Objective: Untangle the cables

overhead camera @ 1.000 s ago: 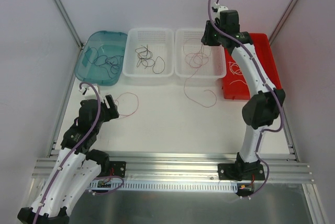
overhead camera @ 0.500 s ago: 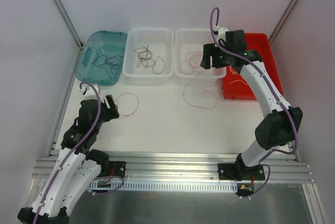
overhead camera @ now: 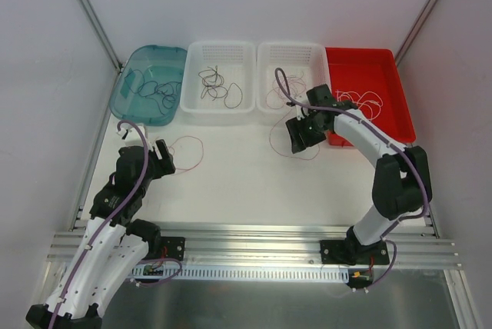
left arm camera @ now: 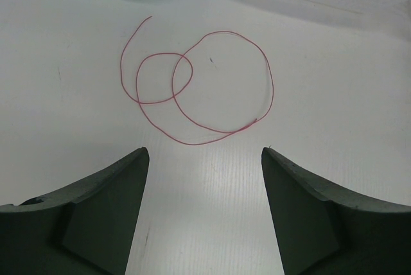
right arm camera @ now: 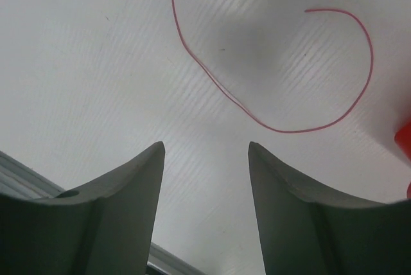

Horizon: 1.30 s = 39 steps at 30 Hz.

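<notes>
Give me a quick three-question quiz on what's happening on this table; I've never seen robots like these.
1. True or false: the left gripper is shut on the coiled red wire.
2. The right gripper hovers over: A) the teal tray; B) the table beside a long red wire; C) a white basket.
3. Fill in: the rightmost tray is coloured ___.
Key: 1 false, it is open and the wire lies ahead of it; 2 B; 3 red.
</notes>
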Motion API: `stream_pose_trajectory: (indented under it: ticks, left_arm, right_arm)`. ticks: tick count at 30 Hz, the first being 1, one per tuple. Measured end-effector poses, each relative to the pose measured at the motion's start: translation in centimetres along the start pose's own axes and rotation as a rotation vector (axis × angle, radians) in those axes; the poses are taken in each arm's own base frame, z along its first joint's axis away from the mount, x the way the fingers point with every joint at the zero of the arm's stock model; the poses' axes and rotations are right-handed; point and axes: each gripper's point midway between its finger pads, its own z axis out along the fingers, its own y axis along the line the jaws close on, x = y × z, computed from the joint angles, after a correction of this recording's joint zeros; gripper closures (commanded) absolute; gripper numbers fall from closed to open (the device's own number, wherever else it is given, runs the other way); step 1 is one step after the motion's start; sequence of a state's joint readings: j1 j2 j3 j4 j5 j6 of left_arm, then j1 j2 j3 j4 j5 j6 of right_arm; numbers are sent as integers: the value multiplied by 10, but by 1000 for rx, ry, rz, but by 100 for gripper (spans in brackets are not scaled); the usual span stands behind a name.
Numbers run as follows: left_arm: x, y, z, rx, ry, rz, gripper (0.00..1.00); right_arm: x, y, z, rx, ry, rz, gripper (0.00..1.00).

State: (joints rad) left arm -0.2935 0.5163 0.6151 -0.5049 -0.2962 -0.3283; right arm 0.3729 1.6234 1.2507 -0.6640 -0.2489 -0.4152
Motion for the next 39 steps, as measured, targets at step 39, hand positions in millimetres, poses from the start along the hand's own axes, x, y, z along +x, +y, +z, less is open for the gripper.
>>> stream_pose_trajectory:
  ticks: [39]
  left_arm:
    - [-1, -1, -1, 13, -14, 1, 28]
  right_arm:
    - [24, -5, 66, 211, 284, -261, 53]
